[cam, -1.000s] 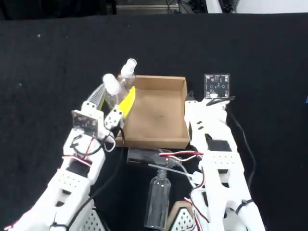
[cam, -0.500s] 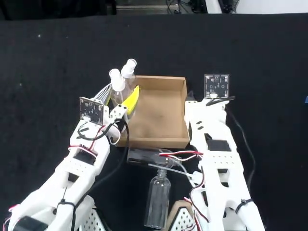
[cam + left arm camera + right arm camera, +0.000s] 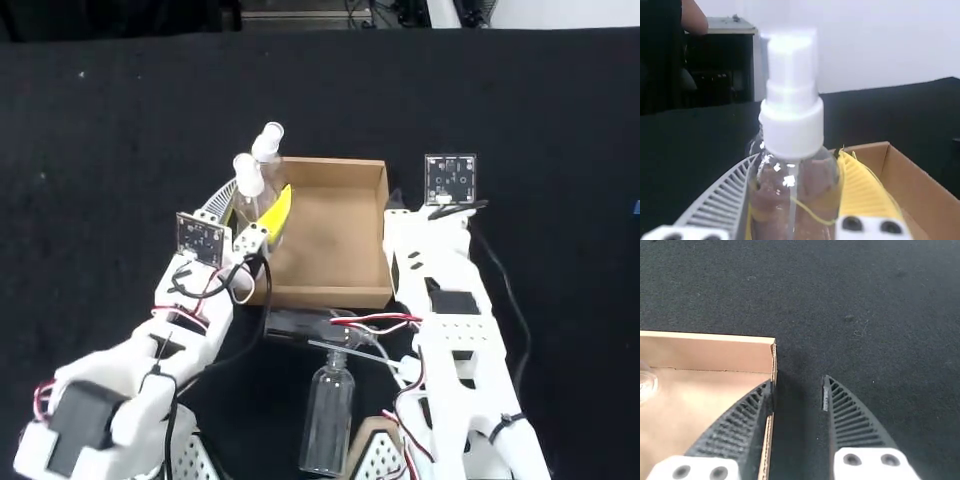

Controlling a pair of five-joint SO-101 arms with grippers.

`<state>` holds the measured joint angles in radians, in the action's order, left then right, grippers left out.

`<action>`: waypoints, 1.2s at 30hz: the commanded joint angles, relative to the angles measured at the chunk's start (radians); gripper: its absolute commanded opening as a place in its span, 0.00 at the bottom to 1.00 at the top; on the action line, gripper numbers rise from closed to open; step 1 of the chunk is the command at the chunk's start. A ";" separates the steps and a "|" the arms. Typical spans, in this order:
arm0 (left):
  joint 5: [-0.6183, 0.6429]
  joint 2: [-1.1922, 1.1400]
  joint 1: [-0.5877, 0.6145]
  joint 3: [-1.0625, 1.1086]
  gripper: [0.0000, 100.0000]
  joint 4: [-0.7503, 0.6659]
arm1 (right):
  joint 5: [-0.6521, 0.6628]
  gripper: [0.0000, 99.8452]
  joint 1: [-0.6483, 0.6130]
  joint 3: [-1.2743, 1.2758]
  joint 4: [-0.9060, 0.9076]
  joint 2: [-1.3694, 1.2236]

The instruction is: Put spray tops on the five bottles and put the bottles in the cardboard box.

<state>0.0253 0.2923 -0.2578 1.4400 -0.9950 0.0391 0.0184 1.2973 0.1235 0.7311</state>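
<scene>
My left gripper (image 3: 257, 195), one finger grey and one yellow, is shut on a clear bottle (image 3: 790, 195) with a white spray top (image 3: 790, 100). It holds the bottle upright at the left wall of the cardboard box (image 3: 335, 240). A second bottle with a spray top (image 3: 267, 142) stands just behind it, at the box's far left corner. A clear bottle without a top (image 3: 328, 410) lies near the front, between the arms. My right gripper (image 3: 797, 390) is open at the box's right wall (image 3: 705, 355), one finger against the wall and the other over the black cloth.
Black cloth (image 3: 520, 110) covers the whole table around the box. A clear bottle lies on its side just in front of the box. The box floor (image 3: 900, 170) is bare cardboard.
My left arm has lowered the capped bottle a little at the box's left wall. The right arm has kept still.
</scene>
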 commanded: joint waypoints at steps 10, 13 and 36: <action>0.000 -0.143 0.022 -0.094 0.03 -0.044 | 0.002 0.14 -0.009 -0.010 -0.029 -0.005; 0.000 -0.150 0.024 -0.090 0.03 -0.044 | 0.002 0.14 -0.009 -0.010 -0.029 -0.005; -0.006 -0.143 0.018 -0.008 0.27 -0.038 | 0.002 0.14 -0.009 -0.010 -0.029 -0.004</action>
<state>0.0253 0.1343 -0.2470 1.4170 -1.0088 0.0391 0.0184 1.2973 0.1235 0.7311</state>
